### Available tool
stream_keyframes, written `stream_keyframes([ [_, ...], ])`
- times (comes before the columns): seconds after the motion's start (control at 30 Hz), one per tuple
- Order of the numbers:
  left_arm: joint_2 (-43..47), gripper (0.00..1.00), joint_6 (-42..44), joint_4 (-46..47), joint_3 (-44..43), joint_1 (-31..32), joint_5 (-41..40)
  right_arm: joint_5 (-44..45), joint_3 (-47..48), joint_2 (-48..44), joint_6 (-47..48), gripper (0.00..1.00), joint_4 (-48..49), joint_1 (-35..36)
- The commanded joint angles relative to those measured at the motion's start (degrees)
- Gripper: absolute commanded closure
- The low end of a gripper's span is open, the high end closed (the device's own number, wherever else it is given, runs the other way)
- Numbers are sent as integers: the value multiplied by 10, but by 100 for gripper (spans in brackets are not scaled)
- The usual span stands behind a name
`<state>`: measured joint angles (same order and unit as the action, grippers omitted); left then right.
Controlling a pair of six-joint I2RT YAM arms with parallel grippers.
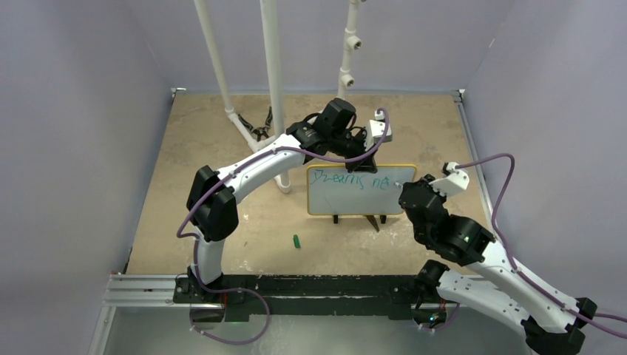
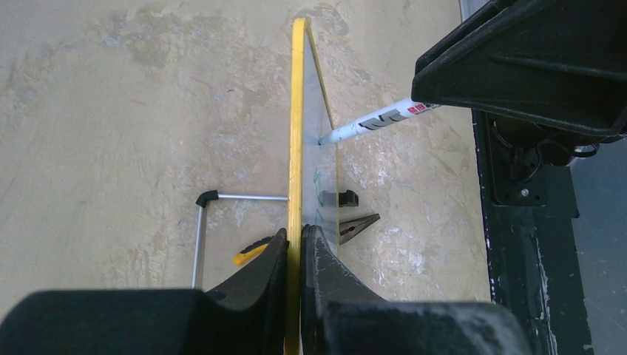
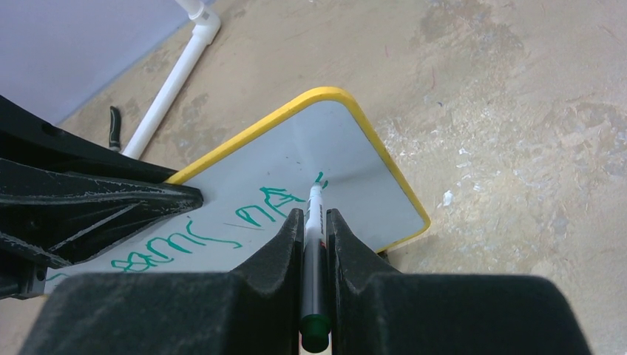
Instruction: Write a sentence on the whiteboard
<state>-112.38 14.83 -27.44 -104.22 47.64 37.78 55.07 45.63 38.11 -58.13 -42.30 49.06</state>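
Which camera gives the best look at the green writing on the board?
The right wrist view: the green writing is close and large. The top view shows it small; the left wrist sees the whiteboard edge-on.

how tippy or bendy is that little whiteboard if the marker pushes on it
Probably stiff: the whiteboard shows a straight yellow rim in the left wrist view, with no bowing. Likely light and tippy: it stands on small feet and a wire prop, so the marker pushing might topple it without the left gripper clamped on its rim.
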Motion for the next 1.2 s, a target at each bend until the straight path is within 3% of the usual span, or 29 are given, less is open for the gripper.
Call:
stream_keyframes([
  [0.0,11,100,31,-25,12,-1,-7,2,-1,7,6,100,25,-1],
  [0.73,12,100,31,-26,13,-1,-5,40,15,48,-70,100,-46,0],
  [1.17,13,100,30,-25,14,-1,-8,53,18,20,-103,100,-70,0],
])
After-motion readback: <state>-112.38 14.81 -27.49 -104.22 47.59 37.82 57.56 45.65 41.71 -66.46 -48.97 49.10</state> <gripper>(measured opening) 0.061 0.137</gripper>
